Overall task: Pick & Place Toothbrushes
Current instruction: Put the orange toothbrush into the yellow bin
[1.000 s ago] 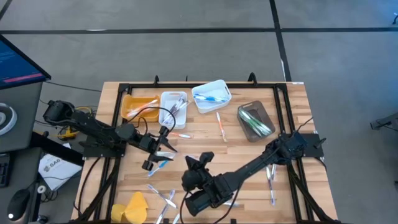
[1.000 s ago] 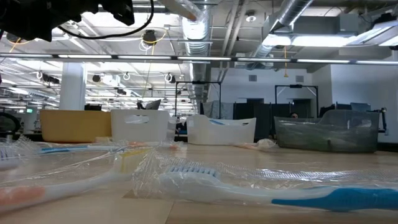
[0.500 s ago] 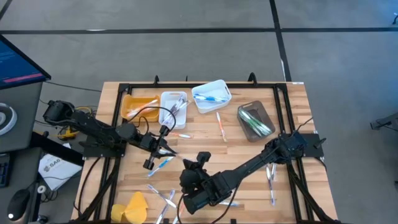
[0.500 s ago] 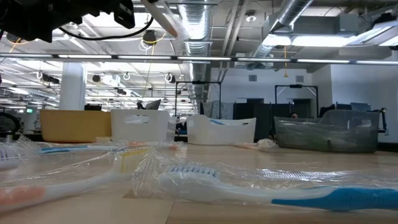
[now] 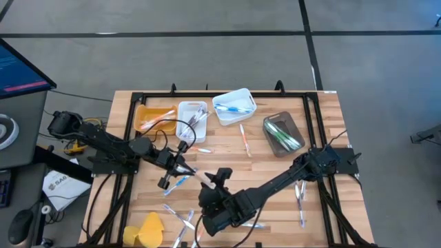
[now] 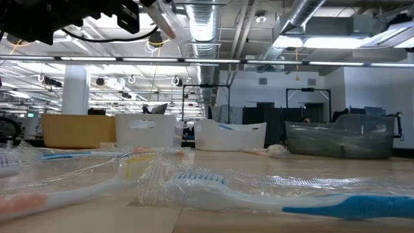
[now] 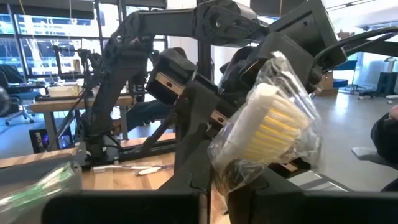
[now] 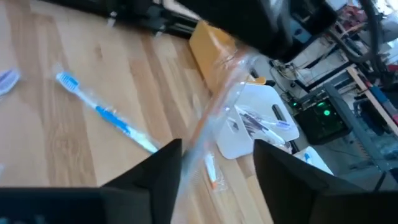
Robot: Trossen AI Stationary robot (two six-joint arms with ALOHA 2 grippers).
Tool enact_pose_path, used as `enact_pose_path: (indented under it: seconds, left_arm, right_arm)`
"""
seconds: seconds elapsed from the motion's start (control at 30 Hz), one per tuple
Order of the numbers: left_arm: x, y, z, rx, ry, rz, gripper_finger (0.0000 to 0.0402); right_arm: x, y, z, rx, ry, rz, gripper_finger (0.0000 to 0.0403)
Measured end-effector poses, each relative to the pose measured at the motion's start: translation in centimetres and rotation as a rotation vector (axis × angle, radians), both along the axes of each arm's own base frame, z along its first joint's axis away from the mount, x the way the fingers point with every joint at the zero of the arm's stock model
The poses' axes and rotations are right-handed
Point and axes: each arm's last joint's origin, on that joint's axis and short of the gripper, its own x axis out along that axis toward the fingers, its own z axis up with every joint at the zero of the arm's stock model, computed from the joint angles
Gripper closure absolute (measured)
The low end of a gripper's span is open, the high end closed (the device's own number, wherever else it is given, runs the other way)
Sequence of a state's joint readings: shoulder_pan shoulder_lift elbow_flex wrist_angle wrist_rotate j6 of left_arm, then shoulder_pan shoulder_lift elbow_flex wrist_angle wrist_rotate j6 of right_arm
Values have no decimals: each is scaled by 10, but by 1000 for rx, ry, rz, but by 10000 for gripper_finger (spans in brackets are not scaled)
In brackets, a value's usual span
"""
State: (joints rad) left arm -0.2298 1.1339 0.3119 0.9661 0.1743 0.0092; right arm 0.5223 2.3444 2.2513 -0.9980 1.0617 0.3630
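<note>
Here the left gripper (image 5: 180,165) is clamped on one end of a wrapped toothbrush (image 5: 195,173), an orange-handled one in clear film, held above the middle of the table (image 5: 324,131). The brush's long axis runs from those closed fingers straight toward the right gripper (image 5: 210,183), which sits at the other end with its jaws parted around the handle rather than pinching it; in the right wrist view the handle passes between the two dark fingers (image 8: 155,177) with space on each side. In the left wrist view the yellow bristle head (image 7: 273,121) in its film stands just past the left fingers, so the left arm has the head end. Judging by this, the brush is being passed across and the left arm alone carries it, so the next move depends on the right jaws drawing back along that axis without snagging the film.

Beyond the grippers, a blue toothbrush (image 8: 102,112) lies on the boards near them, more wrapped brushes (image 5: 180,219) lie scattered toward the near edge, and the orange bin (image 5: 153,117), white bin (image 5: 191,116), second white bin (image 5: 234,107) and dark bin (image 5: 282,133) stand along the far side, each already holding brushes
</note>
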Motion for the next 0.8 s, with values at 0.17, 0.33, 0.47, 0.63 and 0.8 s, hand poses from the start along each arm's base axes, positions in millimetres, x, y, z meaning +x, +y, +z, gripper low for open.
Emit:
enact_pose_path:
  seconds: [0.17,0.33,0.47,0.63,0.8]
  left_arm:
    - [0,0,0,-1,-1,0,391]
    - [-1,-1,1,-17,4,-44,392]
    - [-1,-2,1,-15,6,-65,392]
    - [-3,-1,4,-39,2,-68,392]
    - [-11,5,13,-21,16,-45,392]
  right_arm:
    - [-5,7,-2,-15,74,59,175]
    - [-22,19,0,-51,25,9,165]
    - [-43,26,8,-93,-65,-67,165]
    - [-65,32,12,-41,-123,-122,165]
    - [-75,39,11,10,-172,-142,165]
